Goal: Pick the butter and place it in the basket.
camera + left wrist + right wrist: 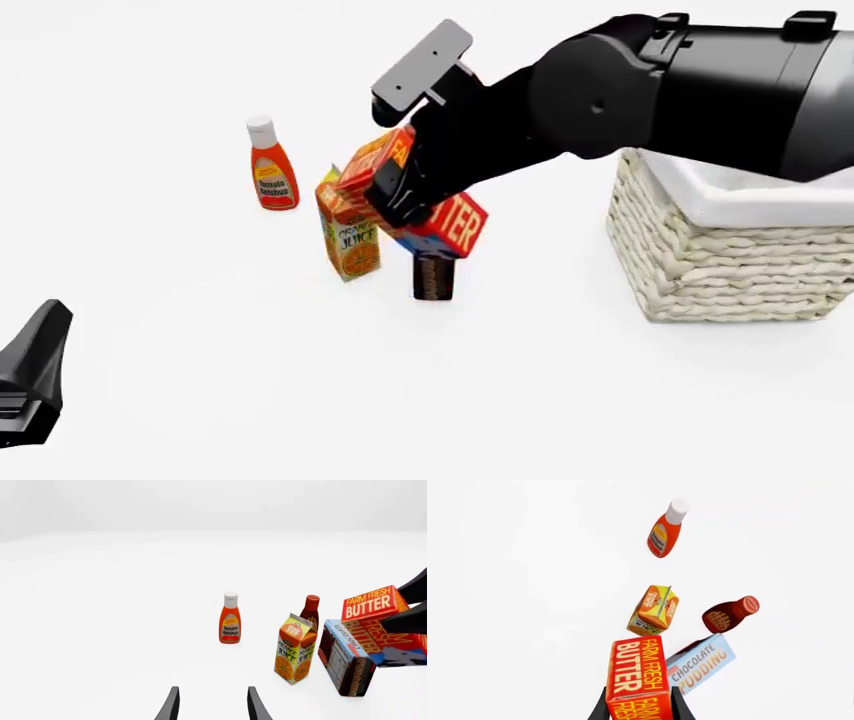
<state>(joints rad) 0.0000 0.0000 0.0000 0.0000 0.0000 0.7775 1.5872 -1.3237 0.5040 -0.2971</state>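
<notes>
Butter [451,222] tilted, lifted off table; basket [721,270] upright at right.

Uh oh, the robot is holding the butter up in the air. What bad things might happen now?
1. The butter is tilted in the right tool, pinched near one end, so it might slip out before reaching the basket.
2. It hangs just above the pudding box and close to the juice carton; a careless swing might knock them over.
3. The basket has a tall wall, so carrying the butter too low could bump its side.
</notes>
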